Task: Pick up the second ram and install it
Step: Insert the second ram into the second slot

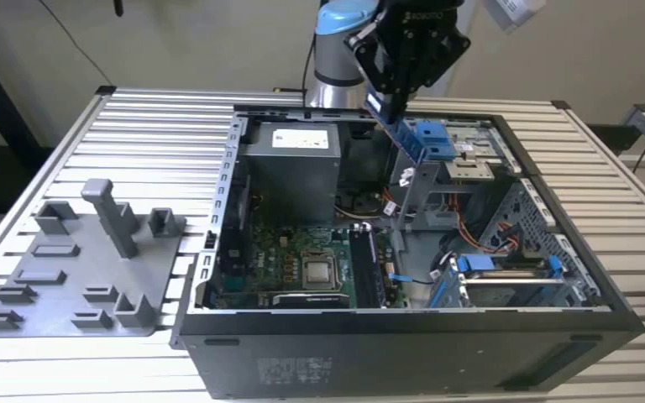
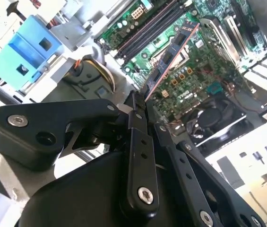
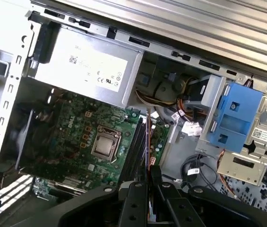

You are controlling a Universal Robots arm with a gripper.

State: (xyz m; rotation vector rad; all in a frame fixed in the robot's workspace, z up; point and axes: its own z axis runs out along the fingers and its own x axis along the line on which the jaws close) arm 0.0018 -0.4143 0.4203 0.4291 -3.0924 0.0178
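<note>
High up in the top middle of the exterior view, the gripper (image 1: 395,91) hangs over the open computer box (image 1: 412,357). It is squeezed tight on the memory stick (image 1: 383,109), which pokes down from it toward the inside of the box. The stick is up in the air and not in a slot. Blue clips (image 1: 429,138) sit just beside its low end in that view. In the second wrist view the stick is long, thin and dark with a reddish edge. It sticks out from between the black fingers (image 2: 135,125), over the green board (image 2: 190,71). Long black slots (image 2: 145,33) lie on that board, near the far end of the stick. On the exterior view's left, low down, a gray tray (image 1: 76,323) with gray blocks rests on the ribbed table (image 1: 154,126), well apart from the gripper.
</note>
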